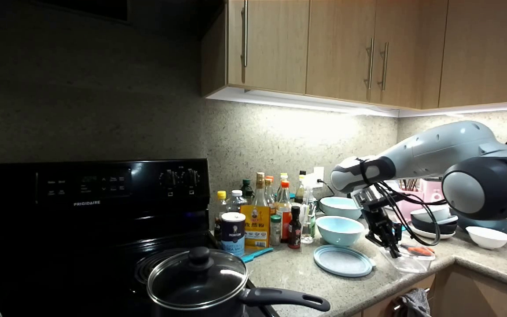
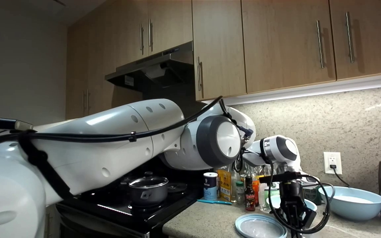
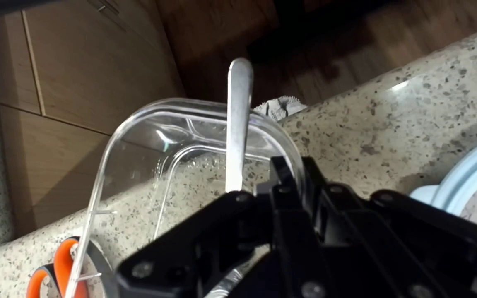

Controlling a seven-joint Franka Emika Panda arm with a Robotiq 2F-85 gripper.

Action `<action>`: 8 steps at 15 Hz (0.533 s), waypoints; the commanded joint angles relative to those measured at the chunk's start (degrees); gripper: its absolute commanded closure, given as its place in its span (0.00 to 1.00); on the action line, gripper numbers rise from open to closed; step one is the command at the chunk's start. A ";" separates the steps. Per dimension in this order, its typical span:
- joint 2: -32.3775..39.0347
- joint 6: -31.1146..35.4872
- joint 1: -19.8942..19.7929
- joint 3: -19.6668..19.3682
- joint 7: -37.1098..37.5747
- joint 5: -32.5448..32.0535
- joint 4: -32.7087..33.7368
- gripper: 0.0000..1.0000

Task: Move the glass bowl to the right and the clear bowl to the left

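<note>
One wall of the clear bowl [image 3: 197, 174] is pinched in the near-closed pincer [image 3: 297, 173], a lopsided hold I fear may dislodge the utensil [image 3: 238, 124].

a light strip [image 1: 302, 101] under the cabinets [image 1: 341, 48] burns part of the backsplash [image 1: 306, 136] white in an exterior view, while the stove [image 1: 104, 215] lies nearly black. in the wrist view the floor [image 3: 325, 45] is dim and the tabletop [image 3: 371, 136] glints.
</note>
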 commanded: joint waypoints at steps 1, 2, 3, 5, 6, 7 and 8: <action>0.11 -2.32 -1.15 0.74 0.89 1.95 1.10 0.92; -0.38 -3.93 -0.69 0.15 4.30 2.25 0.93 0.92; -1.00 -4.72 -0.36 -0.11 6.96 2.51 0.57 0.92; -2.82 -4.55 0.44 -0.14 13.16 3.51 -0.51 0.92; -4.00 -3.86 1.03 -0.06 15.80 4.02 -1.33 0.92; -4.83 -3.49 1.61 -0.08 17.89 4.21 -1.84 0.92; -5.91 -3.04 2.27 -0.02 19.63 4.37 -2.47 0.92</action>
